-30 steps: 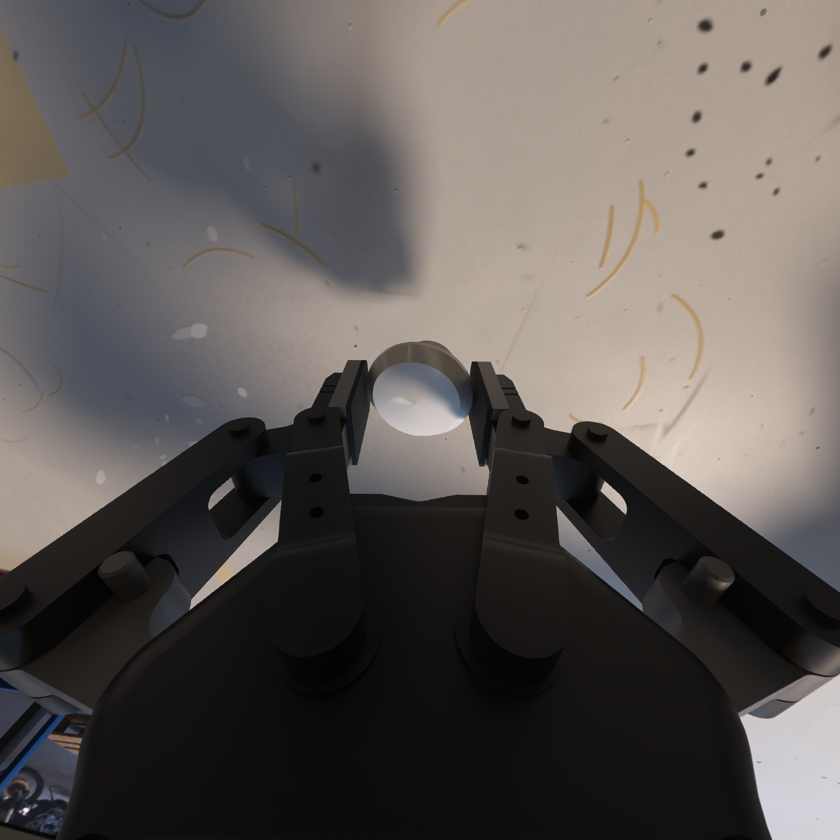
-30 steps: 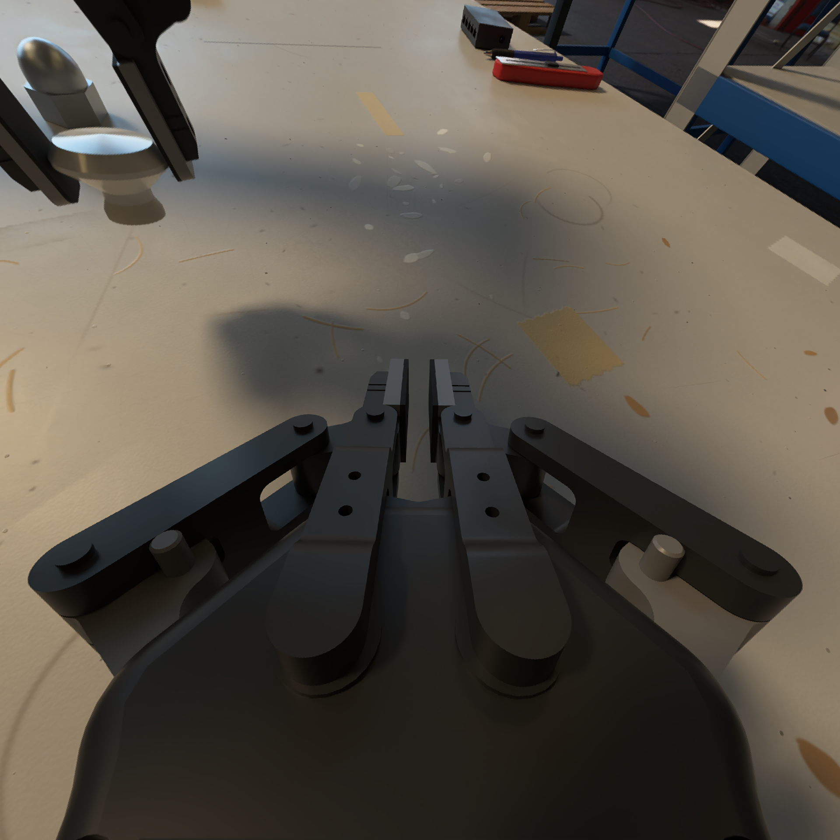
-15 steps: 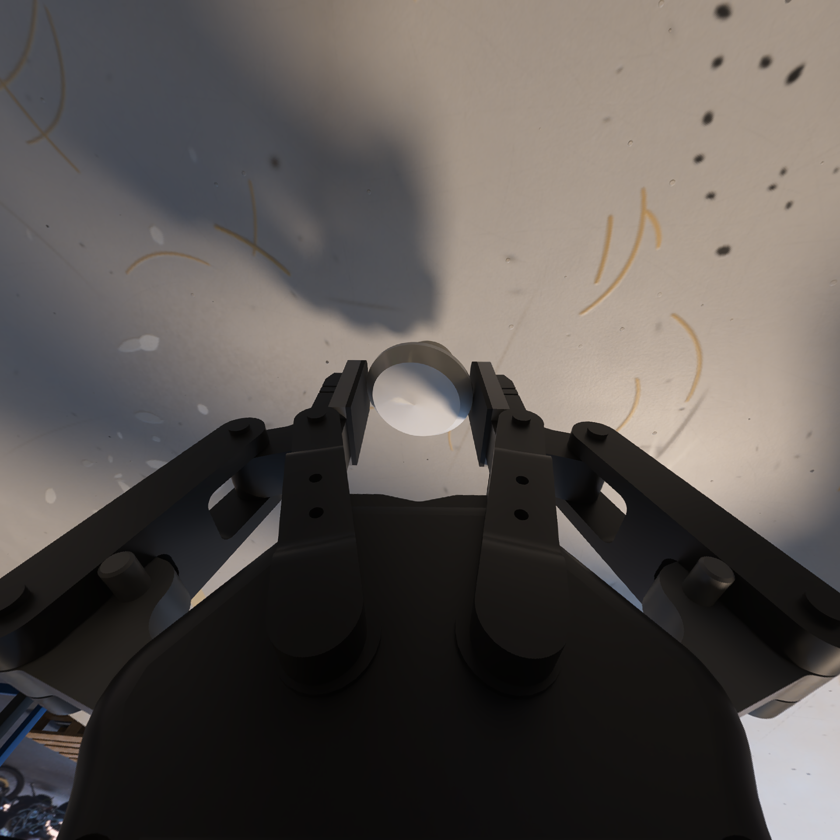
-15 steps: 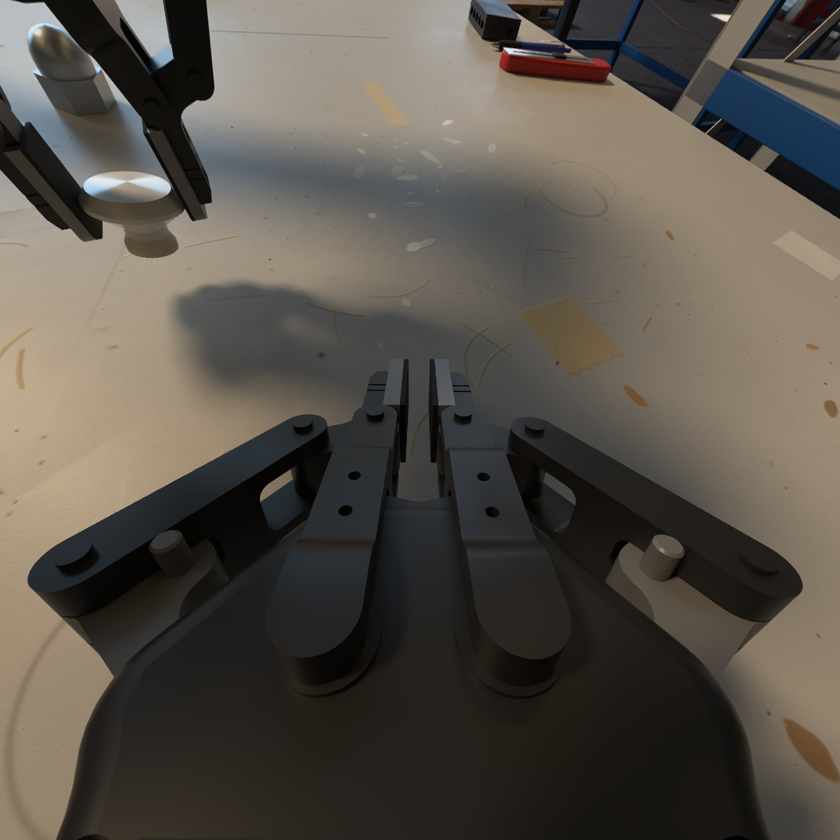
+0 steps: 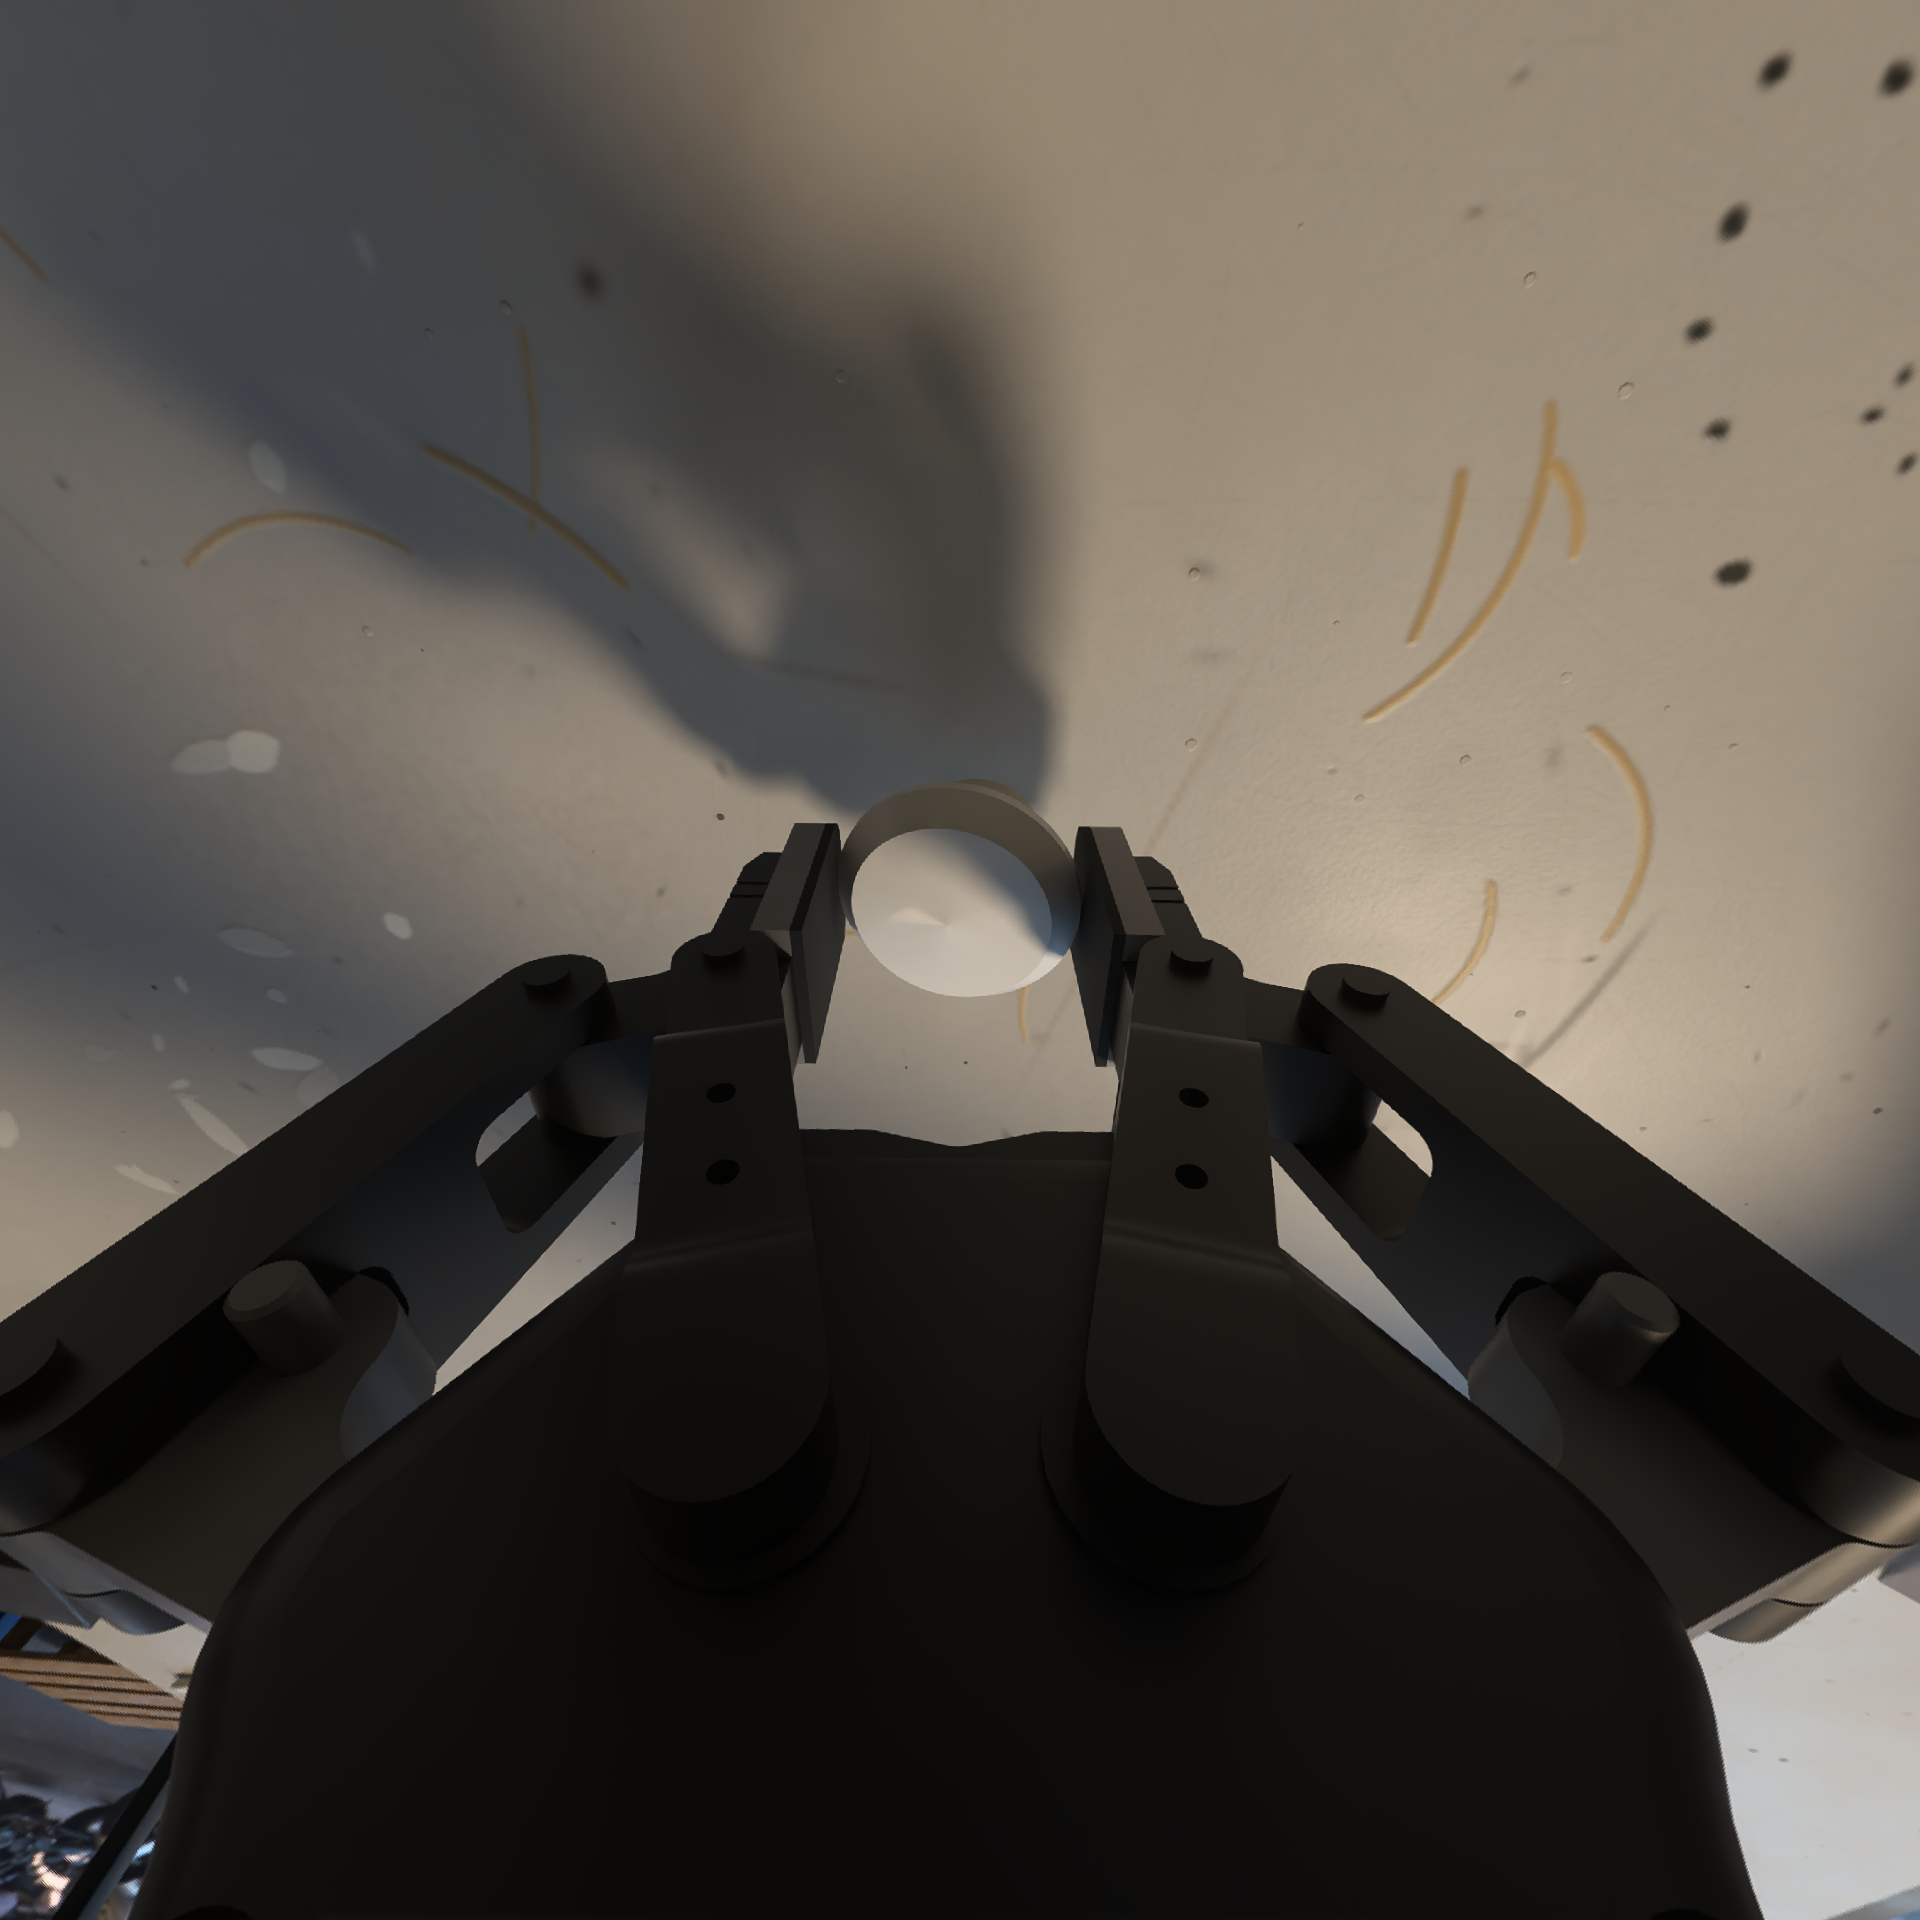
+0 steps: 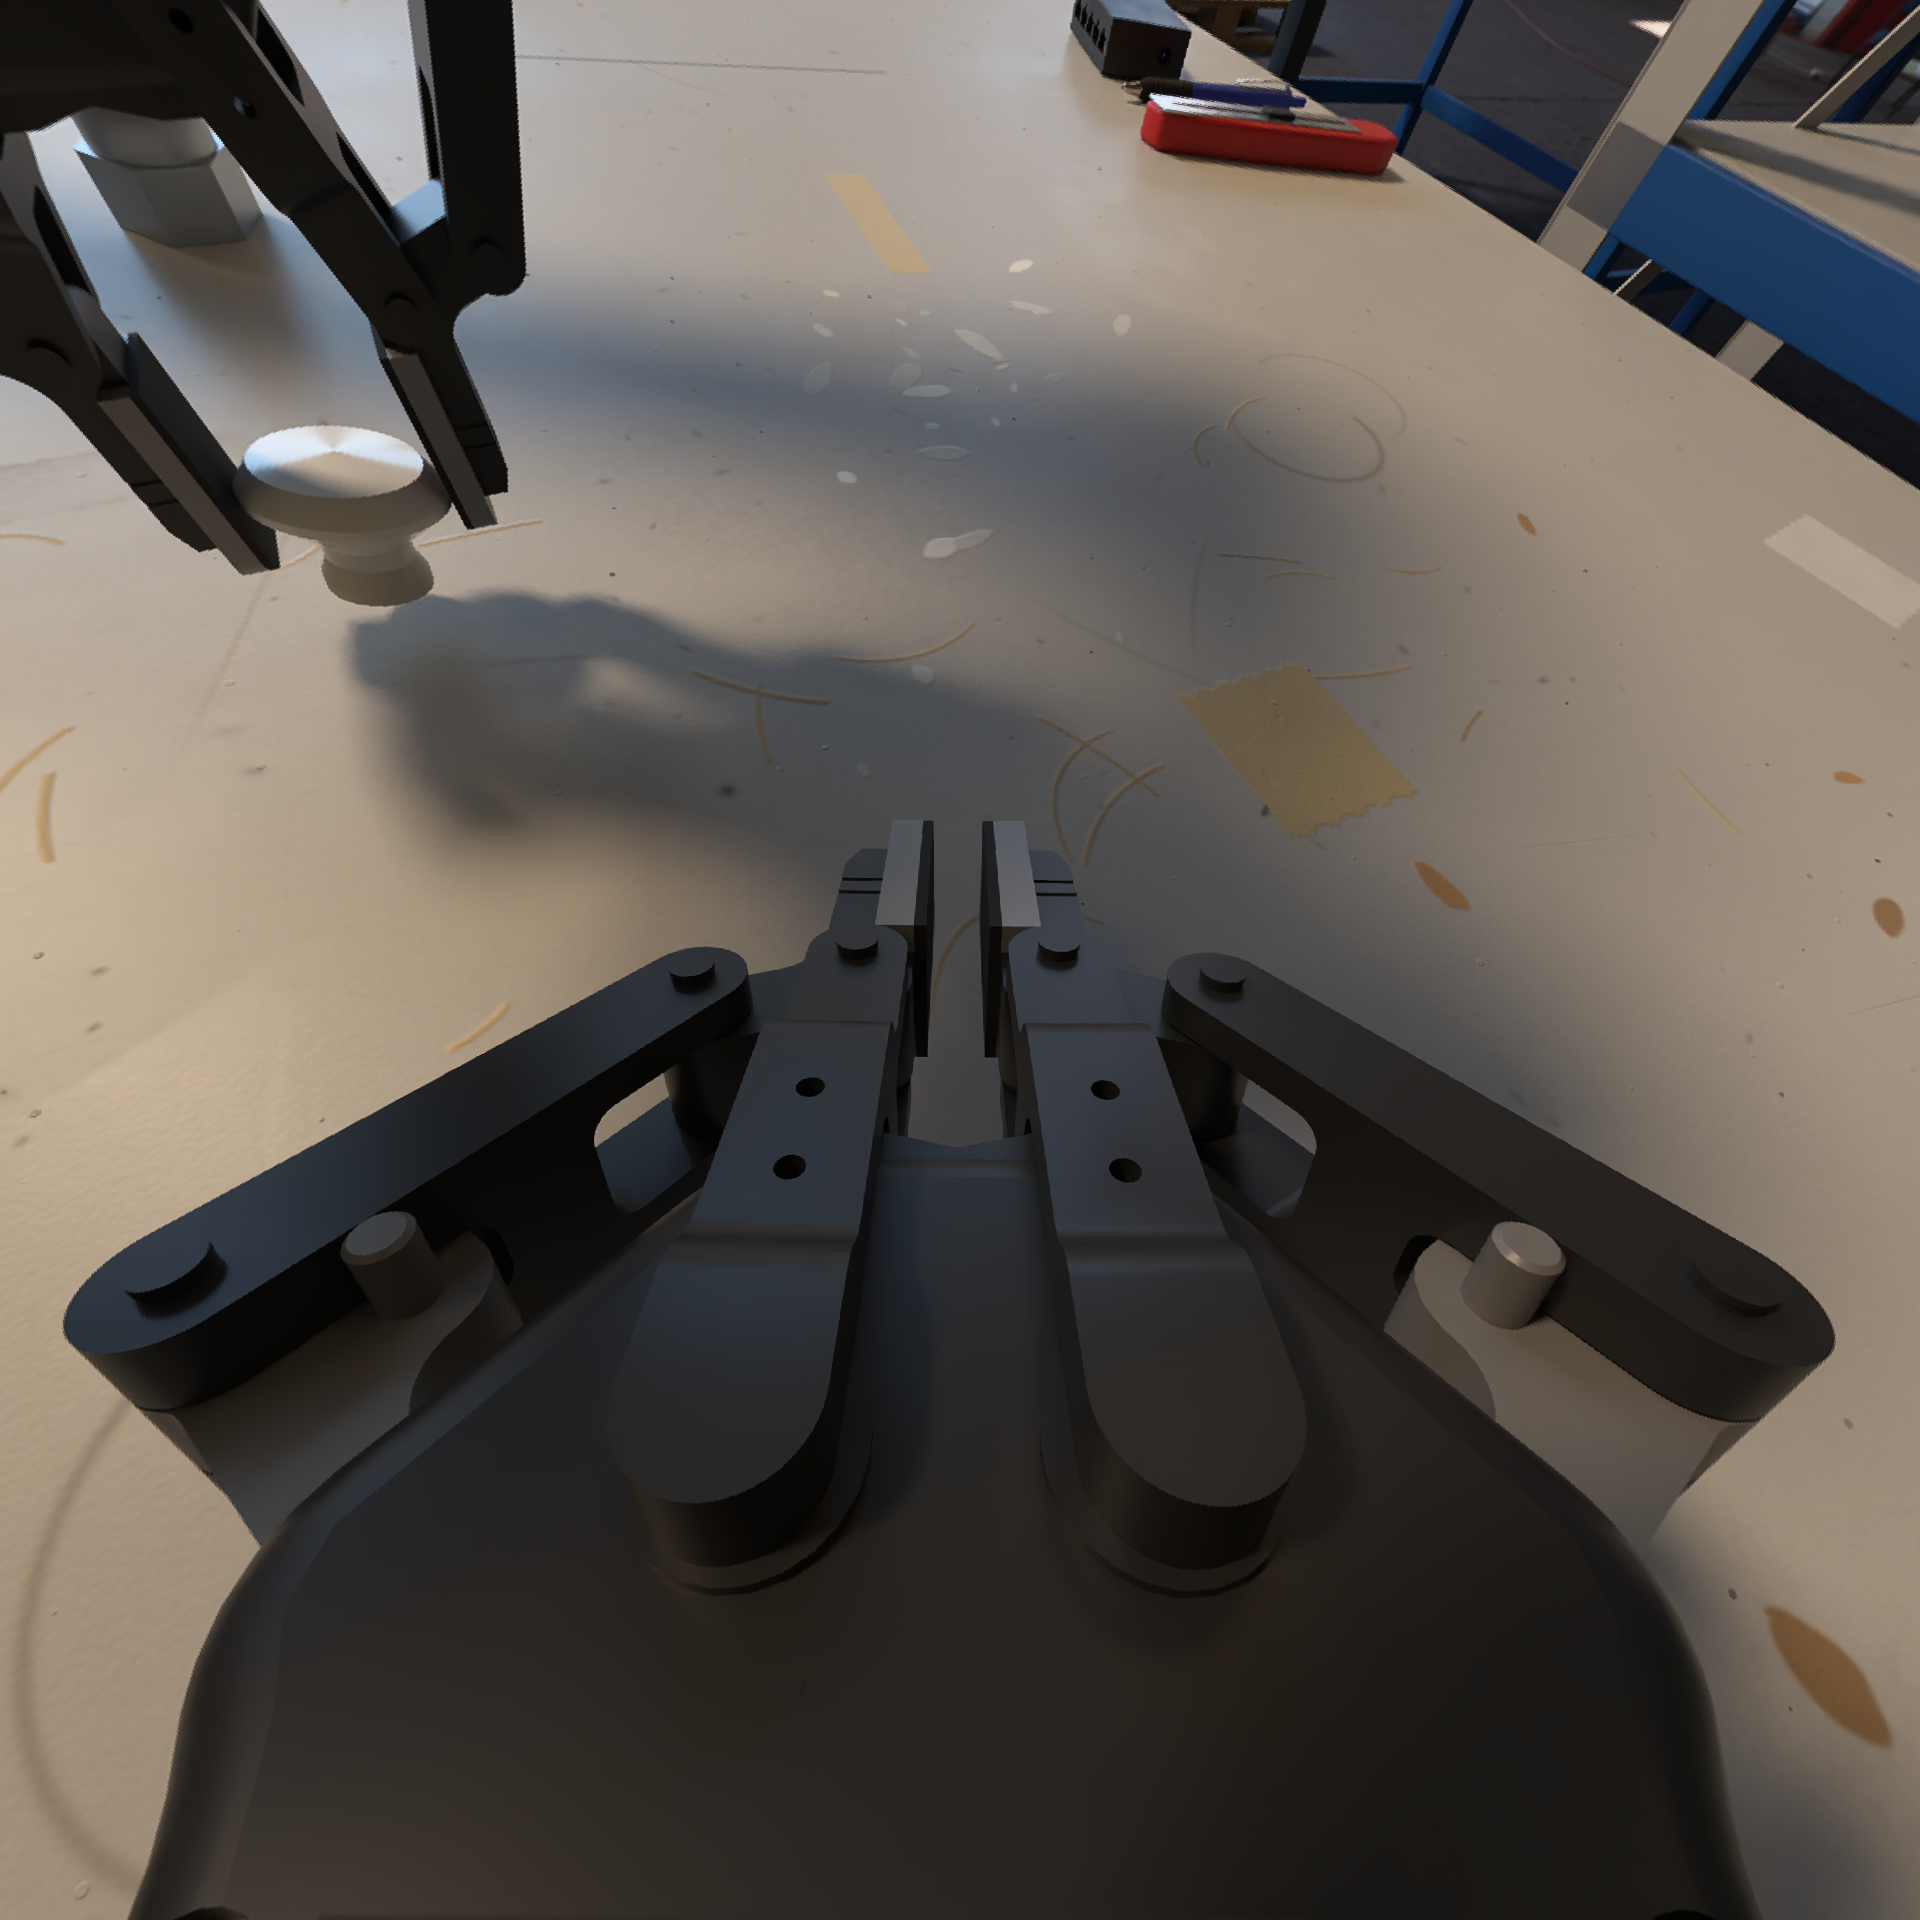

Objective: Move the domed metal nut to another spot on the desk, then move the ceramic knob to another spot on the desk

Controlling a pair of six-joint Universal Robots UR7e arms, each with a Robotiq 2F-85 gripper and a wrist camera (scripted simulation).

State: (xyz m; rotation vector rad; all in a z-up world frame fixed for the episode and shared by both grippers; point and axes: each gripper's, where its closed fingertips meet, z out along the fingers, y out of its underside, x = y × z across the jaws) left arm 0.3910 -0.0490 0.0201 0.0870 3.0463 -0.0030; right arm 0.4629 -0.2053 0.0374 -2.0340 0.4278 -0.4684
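Observation:
My left gripper [image 5: 958, 914] is shut on the ceramic knob [image 5: 956, 899], a pale round-headed knob held by its head. In the right wrist view the left gripper [image 6: 358, 520] holds the knob [image 6: 338, 494] just above the desk, its foot close to the surface. The domed metal nut [image 6: 166, 182] stands on the desk behind the left gripper, its dome hidden by the gripper's links. My right gripper [image 6: 958, 873] is shut and empty, low over the desk.
The beige desk [image 6: 1143, 416] is scuffed, with a tan tape patch [image 6: 1294, 748]. A red case [image 6: 1262, 140] and a dark box [image 6: 1127, 36] lie at the far edge. A blue frame [image 6: 1766, 208] stands beyond the right edge.
My left gripper has carried the knob away from the nut, toward the right gripper, and lower toward the desk. The right gripper stays shut and has shifted a little.

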